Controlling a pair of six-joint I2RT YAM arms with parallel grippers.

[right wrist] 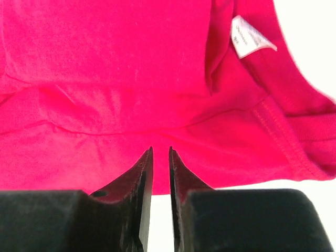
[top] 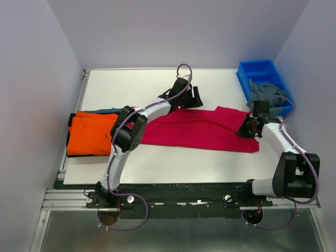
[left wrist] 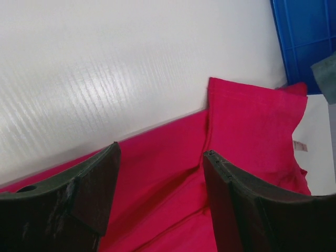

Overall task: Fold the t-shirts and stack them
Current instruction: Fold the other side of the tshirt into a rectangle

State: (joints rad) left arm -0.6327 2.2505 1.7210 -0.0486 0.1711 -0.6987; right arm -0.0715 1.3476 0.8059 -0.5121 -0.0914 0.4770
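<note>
The large crimson-pink t-shirt [top: 202, 129] lies partly folded across the middle of the table. My left gripper [top: 193, 100] hovers over its far edge, open wide, with only cloth below the jaws [left wrist: 161, 149]. My right gripper [top: 250, 127] sits at the shirt's right end. Its jaws [right wrist: 160, 148] stand a narrow gap apart with nothing between them, just above the hem near the collar and white label [right wrist: 249, 39]. An orange t-shirt [top: 92, 134] lies folded at the left on top of a blue one [top: 107, 111] and a black one [top: 70, 126]. A grey-blue t-shirt [top: 268, 93] is bunched in the bin.
A blue plastic bin [top: 247, 79] stands at the back right, close behind my right arm, and also shows in the left wrist view as a blue bin [left wrist: 304, 31]. The white table [top: 136, 89] is walled on three sides. A metal rail runs along the near edge.
</note>
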